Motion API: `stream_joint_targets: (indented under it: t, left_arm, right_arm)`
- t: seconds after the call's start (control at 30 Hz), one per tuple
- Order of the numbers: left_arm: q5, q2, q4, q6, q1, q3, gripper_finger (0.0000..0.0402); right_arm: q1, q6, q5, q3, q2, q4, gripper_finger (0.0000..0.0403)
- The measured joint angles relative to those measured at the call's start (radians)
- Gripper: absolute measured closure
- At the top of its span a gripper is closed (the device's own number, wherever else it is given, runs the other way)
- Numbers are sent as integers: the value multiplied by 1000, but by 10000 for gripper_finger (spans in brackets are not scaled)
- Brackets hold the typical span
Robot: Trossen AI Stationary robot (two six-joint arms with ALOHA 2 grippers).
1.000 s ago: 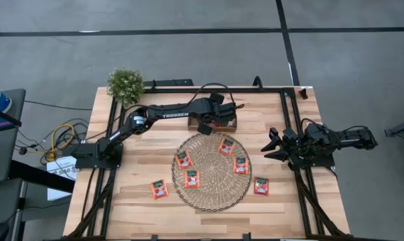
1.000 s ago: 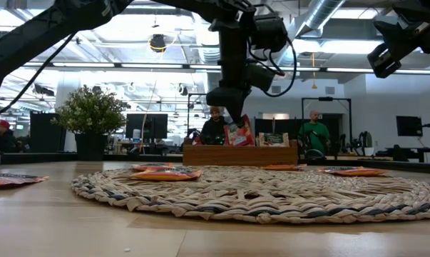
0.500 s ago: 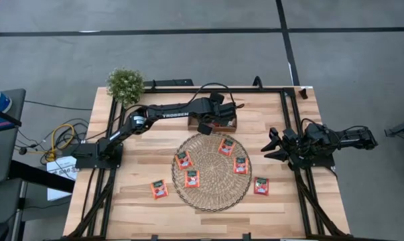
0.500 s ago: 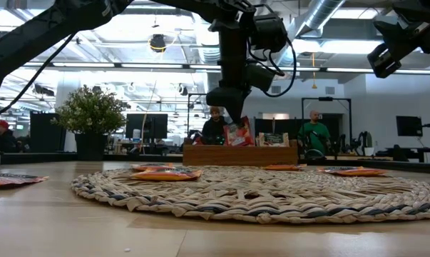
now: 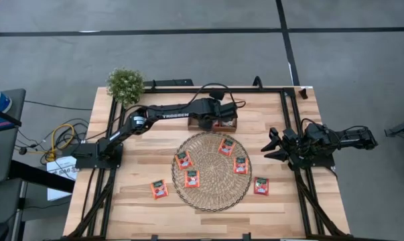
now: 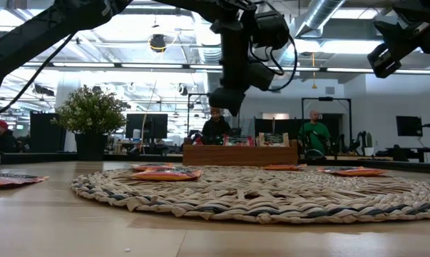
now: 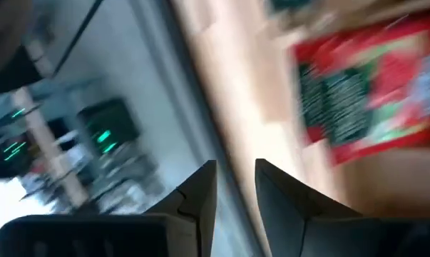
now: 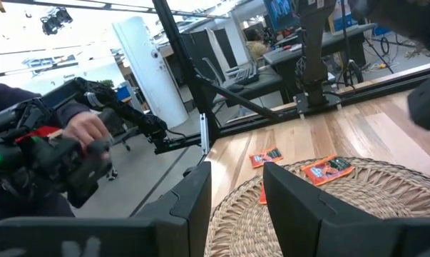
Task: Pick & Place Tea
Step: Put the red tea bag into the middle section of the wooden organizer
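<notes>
— Where is the left gripper (image 6: 227,98)?

— Above the wooden tray (image 5: 223,124) near the far edge, fingers slightly apart, holding nothing.

— And the tea?

— Four sachets (image 5: 191,178) on the woven mat (image 5: 212,198), two beside it (near edge). The right gripper (image 5: 273,146) waits spread at the right edge.

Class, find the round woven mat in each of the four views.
High view: mat at the table's middle.
Low view: mat spans the foreground.
Left wrist view: not in it.
Right wrist view: mat at lower right.
Shared landmark: red tea sachets lying on it.
</notes>
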Motion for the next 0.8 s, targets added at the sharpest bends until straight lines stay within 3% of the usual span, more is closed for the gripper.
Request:
stream_joint_targets:
  t: [0.1,0.17,0.23,0.33,0.47,0.8]
  left_arm:
    - [-96,-10,-41,-91,-22,0,312]
    - [-74,-35,-105,-202,-55,0,312]
    - [46,-64,-179,-350,-94,1,312]
    - [322,-103,-244,-538,-145,1,312]
    - [581,-146,-256,-681,-203,1,312]
    - [629,-146,-254,-760,-337,0,312]
  right_arm:
    - [0,1,0,0,0,0,282]
    - [0,7,0,0,0,0,282]
    - [0,26,1,0,0,0,282]
    - [0,67,1,0,0,0,282]
    - [0,142,2,0,0,0,282]
    - [0,211,3,0,0,-1,282]
